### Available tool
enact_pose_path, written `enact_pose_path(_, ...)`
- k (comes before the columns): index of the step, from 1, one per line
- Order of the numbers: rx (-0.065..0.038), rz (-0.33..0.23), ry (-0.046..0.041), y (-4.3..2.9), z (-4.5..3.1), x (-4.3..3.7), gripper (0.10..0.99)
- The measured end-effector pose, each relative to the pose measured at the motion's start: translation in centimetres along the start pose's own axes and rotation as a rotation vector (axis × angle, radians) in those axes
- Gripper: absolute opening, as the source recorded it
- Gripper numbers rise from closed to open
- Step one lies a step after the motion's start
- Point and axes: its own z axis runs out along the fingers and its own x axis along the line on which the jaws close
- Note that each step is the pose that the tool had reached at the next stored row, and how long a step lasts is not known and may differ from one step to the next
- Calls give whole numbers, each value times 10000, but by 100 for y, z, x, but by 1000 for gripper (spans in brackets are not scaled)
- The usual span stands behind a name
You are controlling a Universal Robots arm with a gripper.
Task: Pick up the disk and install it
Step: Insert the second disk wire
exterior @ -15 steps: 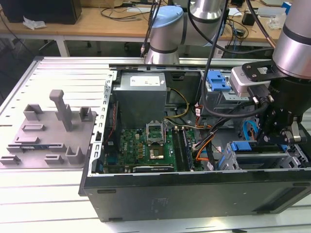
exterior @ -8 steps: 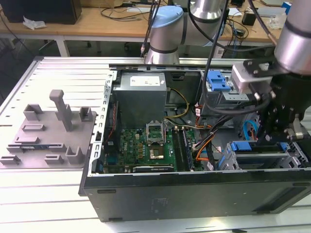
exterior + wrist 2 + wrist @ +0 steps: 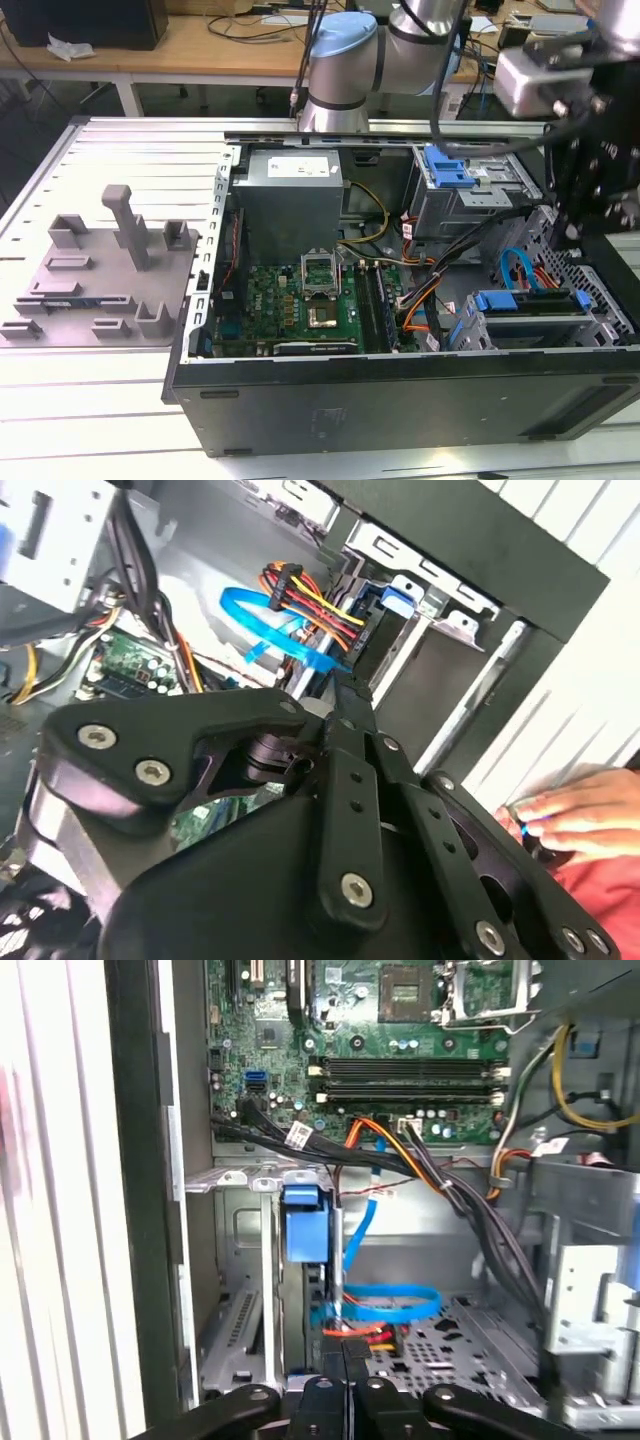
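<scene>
The disk (image 3: 533, 310) sits on edge in the drive cage at the case's front corner, on the exterior view's right, its blue carrier showing at both ends. In the first wrist view the carrier's blue tab (image 3: 305, 1225) stands in the cage slot, with blue and orange cables beside it. My gripper (image 3: 578, 232) hangs just above the cage. Its black fingers meet in both wrist views, shut with nothing between them (image 3: 345, 1365) (image 3: 346, 690), a short way from the disk.
The open computer case (image 3: 400, 395) lies on the slatted table with motherboard (image 3: 300, 305), power supply (image 3: 290, 195) and cable bundles exposed. A grey fixture tray (image 3: 100, 270) lies on the exterior view's left. A person's hand (image 3: 570, 815) rests outside the case wall.
</scene>
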Motion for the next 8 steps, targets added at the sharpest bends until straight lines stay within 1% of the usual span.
enact_pose_path(1, 5, -3, 27, -7, -44, -19, 106)
enact_pose_path(2, 8, -8, 57, -10, -61, -32, 106)
enact_pose_path(8, 10, -31, 201, -9, -62, -38, 106)
